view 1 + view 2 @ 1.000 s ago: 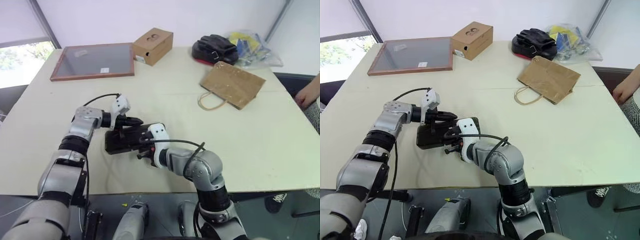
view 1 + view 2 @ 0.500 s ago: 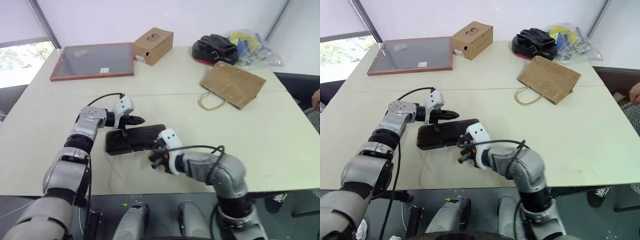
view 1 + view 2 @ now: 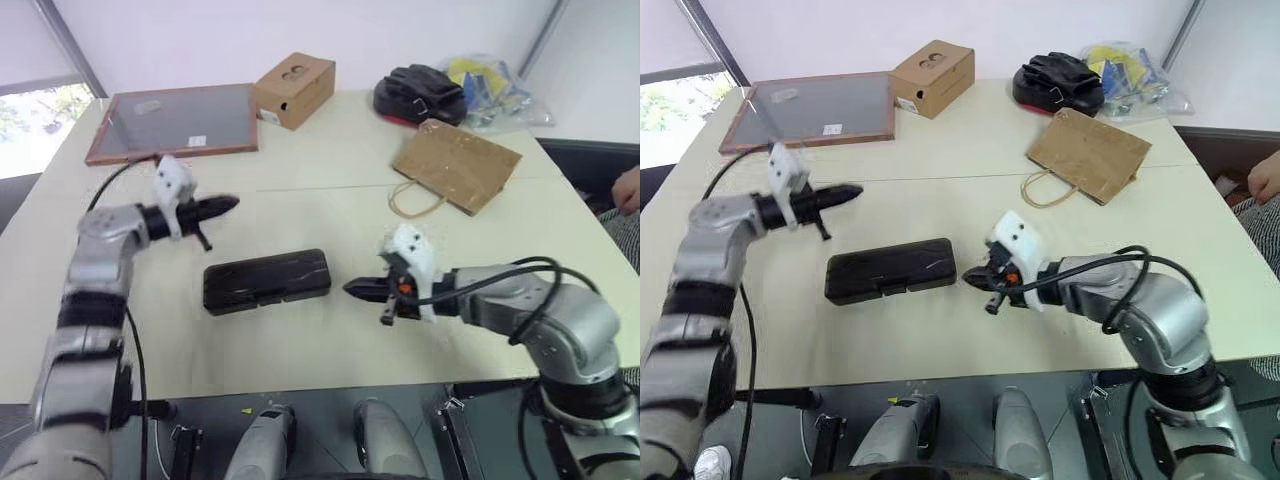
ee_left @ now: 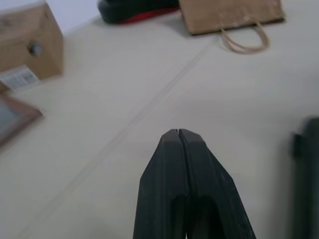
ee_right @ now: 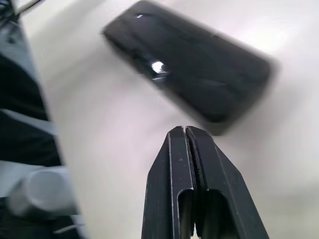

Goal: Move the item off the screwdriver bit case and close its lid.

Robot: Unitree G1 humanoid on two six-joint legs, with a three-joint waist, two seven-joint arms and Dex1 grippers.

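At the worktop's [image 3: 300, 350] centre your screwdriver bit case [image 3: 266, 281] lies lid-down shut, long axis 9-to-3. The right gripper [image 3: 358, 290], pinched closed and empty, sits just off its 3 o'clock end, nearer than the left gripper [image 3: 226, 205], also closed, at 11. The paper bag [image 3: 458, 166] lies well apart at 1.

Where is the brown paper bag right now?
In the head views, the paper bag lies flat at the table's far right, just in front of the black gloves, well away from the closed bit case.
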